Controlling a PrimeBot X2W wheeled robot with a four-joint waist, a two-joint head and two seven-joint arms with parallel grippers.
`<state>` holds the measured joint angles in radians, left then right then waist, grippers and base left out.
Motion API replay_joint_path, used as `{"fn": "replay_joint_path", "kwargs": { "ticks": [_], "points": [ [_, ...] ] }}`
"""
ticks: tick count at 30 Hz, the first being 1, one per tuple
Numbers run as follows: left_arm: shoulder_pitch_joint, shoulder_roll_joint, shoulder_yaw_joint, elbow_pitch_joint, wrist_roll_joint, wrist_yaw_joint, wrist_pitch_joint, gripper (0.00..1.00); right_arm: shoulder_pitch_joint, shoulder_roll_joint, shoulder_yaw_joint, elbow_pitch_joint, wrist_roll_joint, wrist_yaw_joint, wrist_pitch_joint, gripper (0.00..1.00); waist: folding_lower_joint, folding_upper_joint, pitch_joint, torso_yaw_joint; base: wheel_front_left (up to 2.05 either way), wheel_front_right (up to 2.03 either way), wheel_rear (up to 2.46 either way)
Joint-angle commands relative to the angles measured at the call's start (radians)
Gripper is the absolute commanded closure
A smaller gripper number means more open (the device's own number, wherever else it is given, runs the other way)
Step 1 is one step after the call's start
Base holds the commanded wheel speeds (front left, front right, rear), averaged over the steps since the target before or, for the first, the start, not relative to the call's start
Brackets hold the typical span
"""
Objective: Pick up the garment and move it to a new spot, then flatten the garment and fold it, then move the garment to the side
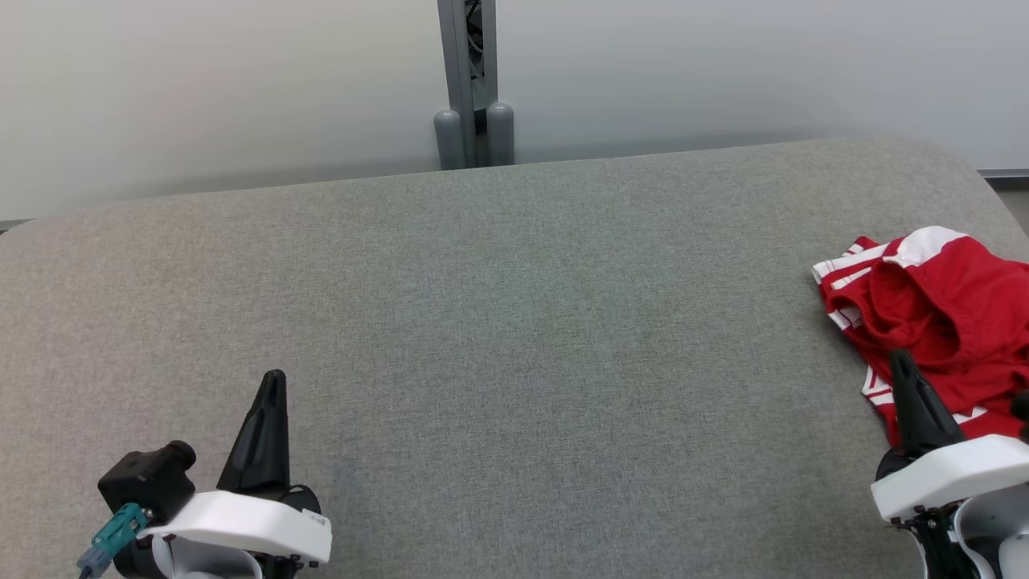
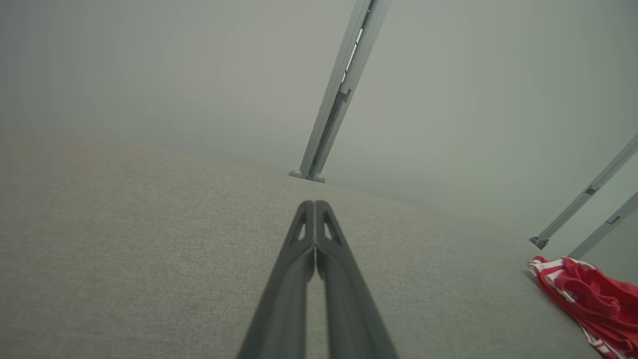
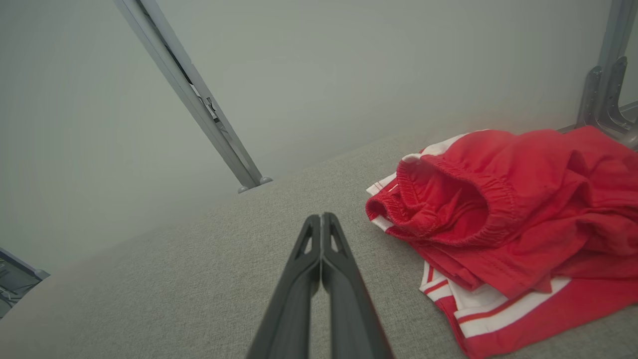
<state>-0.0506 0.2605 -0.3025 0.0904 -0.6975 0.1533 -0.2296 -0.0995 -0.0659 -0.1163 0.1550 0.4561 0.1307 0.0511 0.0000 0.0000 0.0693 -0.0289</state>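
Observation:
The garment (image 1: 940, 322) is a red piece with white stripes and an elastic waistband, lying crumpled at the right edge of the grey table (image 1: 514, 322). My right gripper (image 1: 902, 358) is shut and empty, its tip just at the garment's near left side. In the right wrist view the shut right gripper (image 3: 322, 217) hovers left of the garment (image 3: 508, 219), apart from it. My left gripper (image 1: 273, 376) stands shut and empty over bare cloth at the lower left. The left wrist view shows the left gripper (image 2: 314, 203) closed, with the garment (image 2: 593, 299) far off to the right.
A grey metal post (image 1: 470, 80) rises behind the table's far edge against a pale wall. More slanted posts (image 2: 583, 199) stand past the right end. The table's rounded right corner lies just beyond the garment.

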Motion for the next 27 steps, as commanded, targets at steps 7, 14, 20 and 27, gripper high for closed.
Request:
{"fn": "replay_joint_path", "kwargs": {
  "ticks": [7, 14, 20, 27],
  "points": [
    [-0.047, -0.018, 0.010, 0.018, -0.118, -0.036, -0.009, 1.00, -0.056, -0.028, -0.061, 0.038, 0.134, 0.000, 0.066, 1.00, 0.0000, 0.0000, -0.003, 0.002, 0.00, 0.00, 0.00],
    [-0.062, -0.038, 0.010, 0.040, -0.210, -0.063, -0.011, 1.00, -0.078, -0.042, -0.106, 0.076, 0.237, 0.000, 0.120, 1.00, 0.0000, 0.0000, -0.005, 0.004, 0.00, 0.00, 0.00],
    [-0.070, -0.052, 0.010, 0.056, -0.271, -0.080, -0.013, 1.00, -0.093, -0.052, -0.137, 0.102, 0.306, 0.000, 0.156, 1.00, 0.0000, 0.0000, -0.007, 0.005, 0.00, 0.00, 0.00],
    [-0.084, -0.069, 0.010, 0.076, -0.351, -0.103, -0.016, 1.00, -0.112, -0.064, -0.176, 0.136, 0.396, 0.000, 0.203, 1.00, 0.0000, 0.0000, -0.009, 0.007, 0.00, 0.00, 0.00]
  ]
}}
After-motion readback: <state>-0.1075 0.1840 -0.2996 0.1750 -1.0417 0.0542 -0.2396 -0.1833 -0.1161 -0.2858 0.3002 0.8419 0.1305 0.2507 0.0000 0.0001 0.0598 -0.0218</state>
